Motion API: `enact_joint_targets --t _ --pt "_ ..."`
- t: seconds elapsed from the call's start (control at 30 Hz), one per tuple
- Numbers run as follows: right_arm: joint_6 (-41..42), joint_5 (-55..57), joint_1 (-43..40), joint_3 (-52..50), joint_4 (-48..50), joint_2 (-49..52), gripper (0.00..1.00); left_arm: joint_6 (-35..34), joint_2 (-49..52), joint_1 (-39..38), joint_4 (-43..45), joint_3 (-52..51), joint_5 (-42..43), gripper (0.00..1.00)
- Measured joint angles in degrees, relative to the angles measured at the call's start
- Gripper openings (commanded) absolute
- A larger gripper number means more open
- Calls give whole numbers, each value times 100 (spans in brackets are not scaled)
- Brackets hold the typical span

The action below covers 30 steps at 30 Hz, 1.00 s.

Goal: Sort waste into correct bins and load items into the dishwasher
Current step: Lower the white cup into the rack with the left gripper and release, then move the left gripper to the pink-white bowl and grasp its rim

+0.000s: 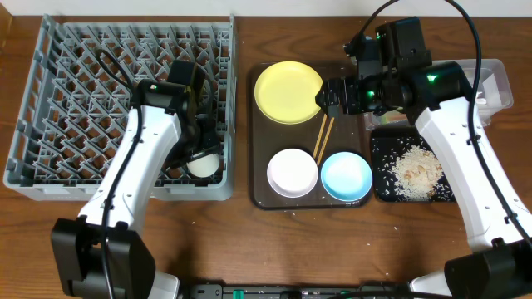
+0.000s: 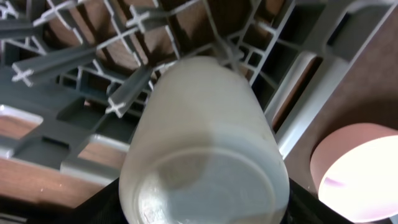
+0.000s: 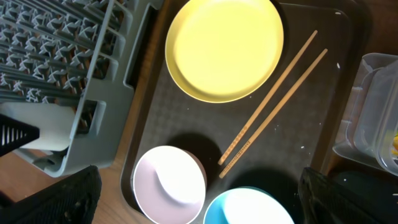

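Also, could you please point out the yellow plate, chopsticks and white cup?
yellow plate point(image 3: 224, 46), right wrist view, centre of the dish.
chopsticks point(image 3: 268, 97), right wrist view, middle of one stick.
white cup point(image 2: 205, 124), left wrist view, its side wall.

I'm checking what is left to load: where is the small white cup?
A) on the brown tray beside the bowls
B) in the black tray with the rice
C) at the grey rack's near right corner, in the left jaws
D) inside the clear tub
C: the overhead view shows the small white cup at the near right corner of the grey rack, between the jaws of the left gripper.
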Motion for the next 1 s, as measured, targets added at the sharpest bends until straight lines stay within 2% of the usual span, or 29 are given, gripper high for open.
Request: enact_joint_targets --t 0.07,0.3,0.53,0.63,0.87,1.0 --pt "0 0 0 0 0 0 99 2 22 0 94 -39 -11 46" --pt "-7 0 0 0 -2 2 99 0 35 0 151 -240 -22 65" --pt "-46 0 0 0 -26 2 99 9 42 0 155 -249 -26 78" --pt "-46 -2 0 0 -22 4 99 2 42 0 155 -249 -37 81" --pt "-48 0 0 0 48 15 99 24 44 0 129 -197 -39 81" --pt "-50 0 0 0 223 20 98 122 46 0 -175 380 -37 81"
